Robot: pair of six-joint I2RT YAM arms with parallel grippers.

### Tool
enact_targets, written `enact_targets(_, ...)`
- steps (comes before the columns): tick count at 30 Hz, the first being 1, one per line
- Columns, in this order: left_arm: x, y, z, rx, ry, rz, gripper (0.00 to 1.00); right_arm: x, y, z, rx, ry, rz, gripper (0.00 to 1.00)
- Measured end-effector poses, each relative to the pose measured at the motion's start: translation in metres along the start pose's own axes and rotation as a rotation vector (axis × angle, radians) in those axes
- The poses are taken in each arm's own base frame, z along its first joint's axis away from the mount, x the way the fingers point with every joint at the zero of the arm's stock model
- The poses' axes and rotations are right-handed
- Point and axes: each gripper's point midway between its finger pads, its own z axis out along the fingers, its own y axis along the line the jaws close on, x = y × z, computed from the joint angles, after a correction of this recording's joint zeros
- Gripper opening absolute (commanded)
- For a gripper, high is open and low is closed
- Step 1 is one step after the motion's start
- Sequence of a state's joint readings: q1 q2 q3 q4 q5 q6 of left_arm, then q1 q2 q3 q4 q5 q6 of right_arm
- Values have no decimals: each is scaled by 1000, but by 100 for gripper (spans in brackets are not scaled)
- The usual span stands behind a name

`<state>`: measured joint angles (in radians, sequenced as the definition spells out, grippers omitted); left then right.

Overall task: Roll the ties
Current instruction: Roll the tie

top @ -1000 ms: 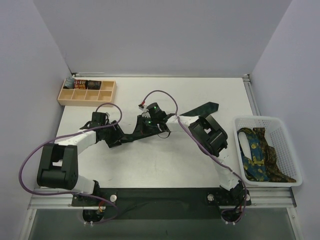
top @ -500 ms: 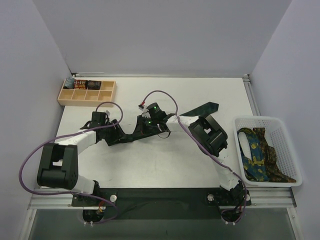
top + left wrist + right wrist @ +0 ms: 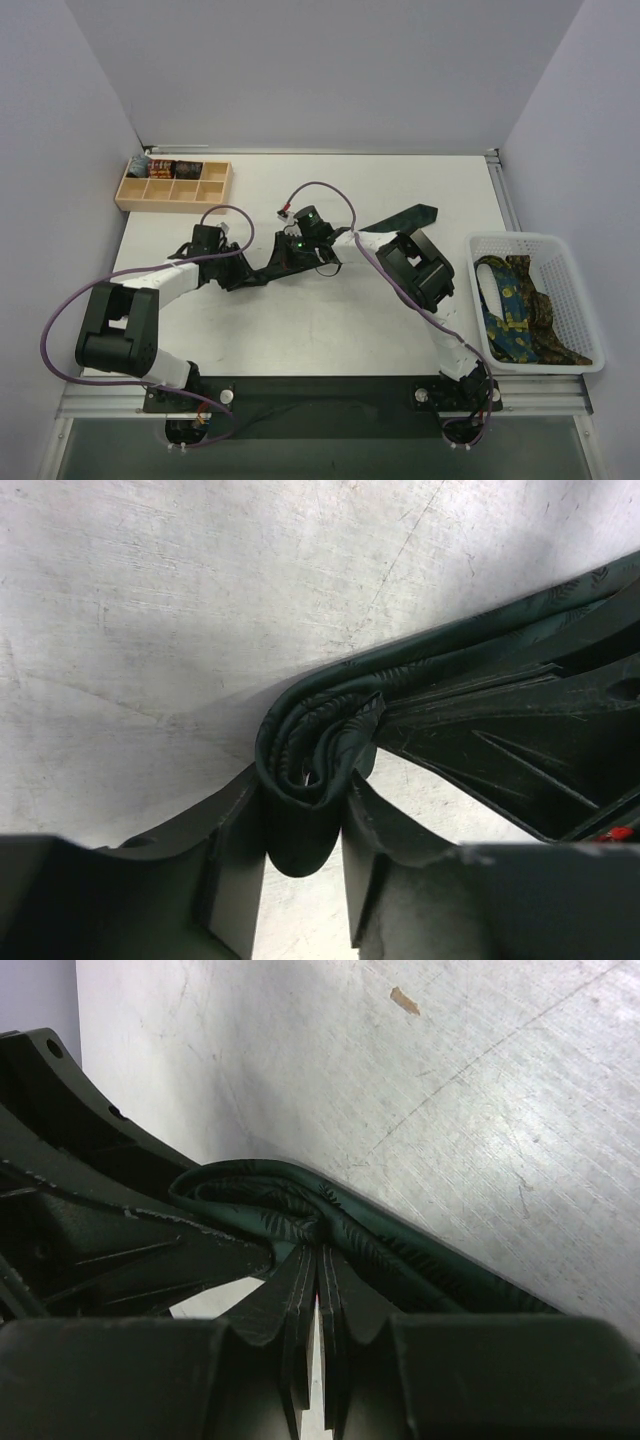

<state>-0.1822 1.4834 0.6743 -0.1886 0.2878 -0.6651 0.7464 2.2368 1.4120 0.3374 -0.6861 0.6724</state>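
The dark green fabric necktie (image 3: pixel 405 216) lies mid-table, its loose length running away and rightward from its coil (image 3: pixel 312 748). The left gripper (image 3: pixel 303 825) seemingly clasps that coil; the right gripper (image 3: pixel 318 1295) pinches the strip just beside it.

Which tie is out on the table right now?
The dark green tie, partly coiled; the blue-and-yellow tie and brown tie lie in the white basket.

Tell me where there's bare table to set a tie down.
Widest bare patch: the near table, bordered by the left arm, right arm and the front edge. A second lies at the far side, between the wooden tray and the green tie. Crowded: the middle, where both arms meet on the tie.
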Motion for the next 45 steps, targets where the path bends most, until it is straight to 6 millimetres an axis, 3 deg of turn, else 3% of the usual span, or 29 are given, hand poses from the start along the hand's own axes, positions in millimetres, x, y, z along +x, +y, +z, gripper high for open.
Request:
enact_targets(6, 1, -1, 1, 1, -1, -5, 26, 1, 0, 0, -2, 2, -18, 11)
enact_targets(11, 2, -2, 1, 4, 0, -20, 21, -1, -1, -4, 9, -2, -50, 22)
enact_targets(15, 6, -1, 3, 9, 6, -51, 9, -3, -4, -19, 51, -13, -84, 30)
enact_targets(18, 6, 0, 1, 3, 1, -65, 6, -8, -9, -34, 98, -33, -119, 36)
enact_targets(25, 4, 2, -21, -37, -50, -65, 2, -29, -32, -68, 252, -87, -204, 35)
enact_targets(33, 11, 20, -33, -133, -56, -77, 0, -20, -67, -83, 405, -45, -191, 33)
enact_targets(37, 10, 33, -41, -228, -55, -79, 0, -11, -66, -80, 423, -25, -192, 31)
enact_targets(45, -12, 46, -57, -376, -119, -65, 0, 3, -50, -67, 425, -19, -135, 30)
